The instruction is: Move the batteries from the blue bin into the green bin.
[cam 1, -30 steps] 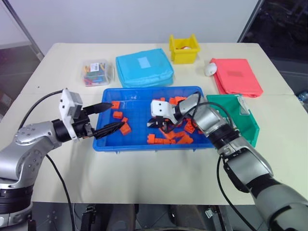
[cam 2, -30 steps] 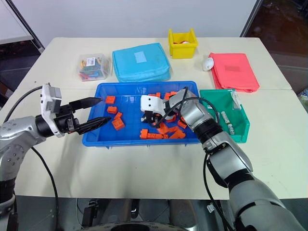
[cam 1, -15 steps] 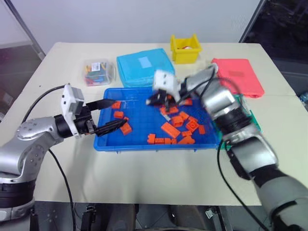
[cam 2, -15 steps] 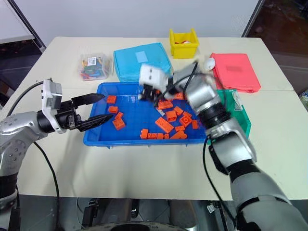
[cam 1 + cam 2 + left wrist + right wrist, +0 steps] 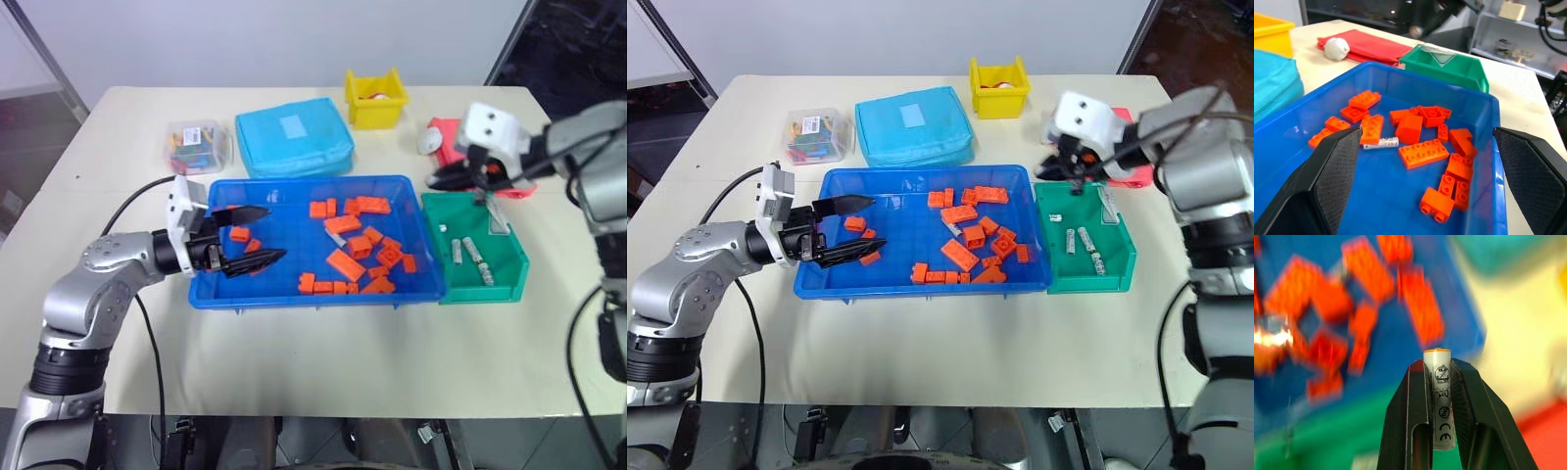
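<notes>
Your right gripper [image 5: 1070, 177] was clamped on a battery [image 5: 1440, 399], its two fingers [image 5: 1405, 426] pressed against the cell's sides so that its tip stood up past them. That hand hung above the far end of the green bin [image 5: 1117, 274], close to the pink pouch [image 5: 451, 137] beyond it. Below and nearer you than the hand, at least two more batteries [image 5: 1085, 241] lay on the floor of the green bin; a small pale piece beside them may have been another, though you could not have told from that height.

Your left gripper [image 5: 250, 237] was spread wide and held nothing. It pointed level over the near-left end of the blue bin [image 5: 294, 294], with one finger [image 5: 1327, 181] on either side of the wrist camera's view. Straight ahead of those fingers, one battery [image 5: 1380, 143] lay on the blue floor among the orange blocks [image 5: 1422, 153], touching one block's edge. The rest of the blocks sat in a loose heap farther ahead of that hand, toward the green bin's side. A few blocks [image 5: 239, 234] lay on the bin floor beneath its fingers.
</notes>
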Available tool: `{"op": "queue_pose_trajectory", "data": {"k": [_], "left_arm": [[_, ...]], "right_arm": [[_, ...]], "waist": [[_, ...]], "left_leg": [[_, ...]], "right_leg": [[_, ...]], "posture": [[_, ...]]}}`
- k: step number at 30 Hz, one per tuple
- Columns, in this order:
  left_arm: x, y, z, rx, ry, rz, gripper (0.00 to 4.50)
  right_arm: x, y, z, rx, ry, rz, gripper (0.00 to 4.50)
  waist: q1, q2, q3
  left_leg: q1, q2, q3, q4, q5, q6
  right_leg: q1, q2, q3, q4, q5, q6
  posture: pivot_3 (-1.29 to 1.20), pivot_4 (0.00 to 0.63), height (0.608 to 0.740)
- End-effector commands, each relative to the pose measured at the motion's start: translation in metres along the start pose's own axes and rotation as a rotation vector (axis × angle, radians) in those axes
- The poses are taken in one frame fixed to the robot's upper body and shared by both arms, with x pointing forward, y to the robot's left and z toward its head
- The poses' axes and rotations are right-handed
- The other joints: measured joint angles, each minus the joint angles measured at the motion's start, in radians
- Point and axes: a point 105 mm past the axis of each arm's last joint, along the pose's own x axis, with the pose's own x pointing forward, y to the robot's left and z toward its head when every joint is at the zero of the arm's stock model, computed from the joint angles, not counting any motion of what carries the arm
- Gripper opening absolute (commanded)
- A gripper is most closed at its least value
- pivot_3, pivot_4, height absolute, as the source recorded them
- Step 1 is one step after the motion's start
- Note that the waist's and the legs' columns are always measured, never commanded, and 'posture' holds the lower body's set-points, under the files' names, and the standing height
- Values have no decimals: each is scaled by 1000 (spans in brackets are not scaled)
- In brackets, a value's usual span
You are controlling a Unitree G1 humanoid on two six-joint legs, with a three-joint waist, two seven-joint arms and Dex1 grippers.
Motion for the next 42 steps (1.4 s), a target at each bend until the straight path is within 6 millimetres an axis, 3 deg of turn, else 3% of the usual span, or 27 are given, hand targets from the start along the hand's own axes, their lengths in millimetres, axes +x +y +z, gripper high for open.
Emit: {"op": "queue_pose_trajectory", "data": {"k": [1,9,10,12,13,17,20,23,27,30,38,42], "left_arm": [[-1,2,5,36,-8,-10,4500],[-6,11,5,50,11,-5,4500],[-6,11,6,51,11,-8,4500],[-7,11,7,53,2,0,4500],[-8,10,6,52,5,-6,4500],[-13,7,4,45,28,-15,4500],[-15,9,6,57,27,2,4500],[-15,10,8,62,31,7,4500],[-16,9,10,69,31,9,4500],[-17,8,11,72,26,19,4500],[-22,1,10,63,12,68,4500],[-25,-3,10,55,7,92,4500]], "right_arm": [[-23,-1,5,-18,-23,-53,48],[-21,17,-40,58,86,-45,48],[-21,15,-46,62,105,-64,1072],[-21,13,-65,76,158,-89,1790],[-22,12,-71,87,170,-99,2367],[-22,2,-70,86,164,-148,4423],[-18,-8,-40,50,66,-166,4472],[-1,-16,10,-2,-95,-170,4472],[27,-9,57,-77,-210,-99,4472],[50,-3,79,-101,-258,-52,4472],[112,16,82,-233,-230,45,4472],[127,22,76,-280,-199,84,4472]], "waist": [[0,0,0],[5,0,0],[5,0,0],[5,0,0],[5,0,0],[1,0,0],[-1,1,0],[-9,1,0],[-7,1,0],[-1,1,0],[3,0,0],[2,0,0]], "left_leg": [[0,0,0,0,0,0],[0,0,0,1,0,0],[0,0,0,1,0,0],[0,0,0,1,0,0],[0,0,0,1,0,0],[0,0,0,1,0,0],[1,0,1,1,0,0],[2,1,1,1,0,0],[1,1,0,1,0,0],[0,0,0,1,0,0],[0,0,-1,1,0,0],[0,0,-1,1,0,0]], "right_leg": [[0,0,0,0,0,0],[1,-1,0,0,0,0],[1,-1,0,0,0,0],[1,0,0,0,0,0],[1,0,0,0,0,0],[1,0,0,0,0,0],[1,0,0,1,0,0],[1,0,1,1,0,0],[1,1,0,1,0,0],[1,0,0,1,0,0],[1,-1,0,1,0,0],[0,0,0,2,0,0]], "posture": [[0,150,740],[0,150,740],[0,150,740],[0,150,740],[0,150,740],[0,150,740],[0,150,740],[0,150,740],[0,150,740],[0,150,740],[0,150,740],[0,150,740]]}}
